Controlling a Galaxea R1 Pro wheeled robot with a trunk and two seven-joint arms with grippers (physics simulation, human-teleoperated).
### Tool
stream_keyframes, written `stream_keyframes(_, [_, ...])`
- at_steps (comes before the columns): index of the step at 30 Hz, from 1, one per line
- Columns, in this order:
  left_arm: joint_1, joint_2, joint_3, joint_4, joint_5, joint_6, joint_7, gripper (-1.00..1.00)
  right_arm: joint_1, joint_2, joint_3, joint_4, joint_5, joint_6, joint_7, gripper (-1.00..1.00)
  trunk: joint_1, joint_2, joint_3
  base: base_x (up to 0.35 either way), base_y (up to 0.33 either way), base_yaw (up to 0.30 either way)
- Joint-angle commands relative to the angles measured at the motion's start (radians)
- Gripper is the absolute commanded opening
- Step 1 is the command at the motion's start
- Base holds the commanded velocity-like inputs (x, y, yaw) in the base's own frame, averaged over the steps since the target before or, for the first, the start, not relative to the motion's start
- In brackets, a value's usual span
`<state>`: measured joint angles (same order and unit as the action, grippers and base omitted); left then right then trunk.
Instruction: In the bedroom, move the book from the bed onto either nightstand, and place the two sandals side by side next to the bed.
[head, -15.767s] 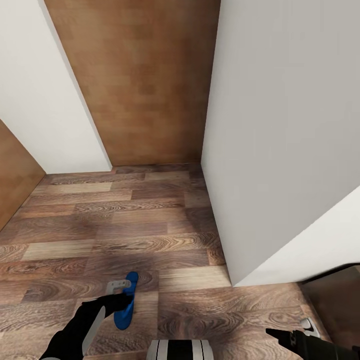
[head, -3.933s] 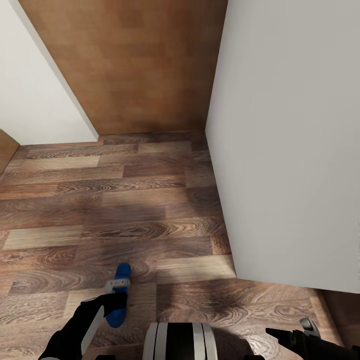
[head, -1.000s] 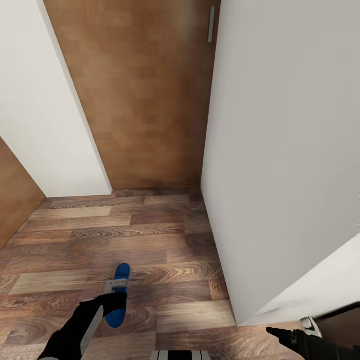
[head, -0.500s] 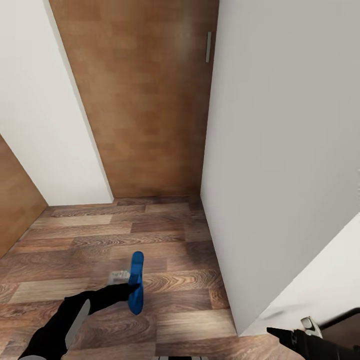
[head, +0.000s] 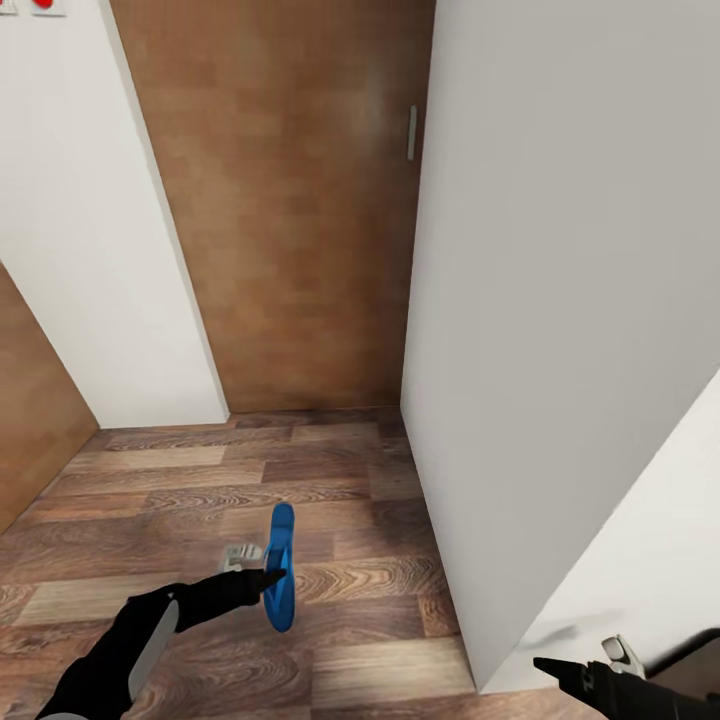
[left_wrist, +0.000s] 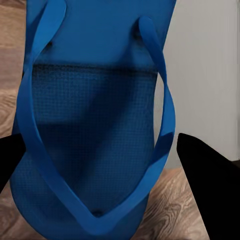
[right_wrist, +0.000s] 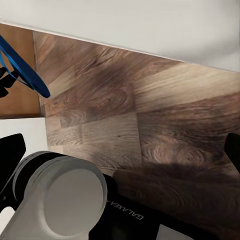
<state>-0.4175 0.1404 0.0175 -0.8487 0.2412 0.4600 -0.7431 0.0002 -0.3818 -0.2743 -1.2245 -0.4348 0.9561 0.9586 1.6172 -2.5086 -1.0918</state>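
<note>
The left pincer (head: 268, 580) grips 1 blue sandal (head: 281, 566) at 7 o'clock above the floor (head: 330, 520); right pincer's (head: 545, 663) state unclear. Judged: everything remains unplaced.

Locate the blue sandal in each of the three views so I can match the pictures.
Head view: the sandal hangs edge-on at lower left, held by the left end effector above the wood floor.
Left wrist view: the sandal is close up, its straps facing the camera.
Right wrist view: a sliver of the sandal at the upper left edge.
Shared landmark: the wood floor, meeting the white wall.
</note>
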Motion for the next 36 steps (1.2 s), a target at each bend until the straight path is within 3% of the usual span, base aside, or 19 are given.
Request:
stream_keyframes(1, [0.0, 0.0, 0.001, 0.0, 0.006, 0.008, -0.002, -1.0, 0.0, 0.0, 0.0, 0.0, 0.001, 0.003, 0.002, 1.0, -0.001, 0.0, 0.003, 0.0, 0.0, 0.0])
stream_keyframes(5, [0.006, -0.001, 0.001, 0.0, 0.007, 0.008, -0.004, -1.0, 0.002, 0.001, 0.002, 0.01, 0.004, -0.005, 0.0, 1.0, -0.002, 0.001, 0.019, 0.0, 0.0, 0.0])
stream_keyframes(9, [0.01, -0.001, 0.0, 0.038, 0.007, 0.005, -0.008, -1.0, 0.003, 0.001, 0.002, 0.18, 0.01, -0.029, -0.002, 1.0, -0.004, 0.002, 0.034, 0.0, 0.0, 0.0])
stream_keyframes(14, [0.011, -0.001, 0.001, 0.159, 0.006, -0.011, -0.046, -1.0, 0.003, 0.001, 0.004, 0.329, 0.014, -0.144, -0.001, 1.0, -0.006, 0.003, 0.054, 0.0, 0.0, 0.0])
stream_keyframes(21, [0.011, -0.002, 0.0, 0.199, 0.005, -0.027, -0.055, -1.0, 0.003, 0.001, 0.006, 0.401, 0.016, -0.182, -0.003, 1.0, -0.01, 0.005, 0.081, 0.0, 0.0, 0.0])
stream_keyframes(27, [0.011, -0.002, 0.001, 0.229, 0.006, -0.08, -0.056, -1.0, 0.003, 0.002, 0.01, 0.49, 0.016, -0.36, -0.003, 1.0, -0.012, 0.006, 0.104, 0.0, 0.0, 0.0])
stream_keyframes(36, [0.011, -0.002, 0.0, 0.247, 0.005, -0.085, -0.056, -1.0, 0.003, 0.001, 0.011, 0.498, 0.016, -0.386, -0.005, 1.0, -0.016, 0.008, 0.139, 0.0, 0.0, 0.0])
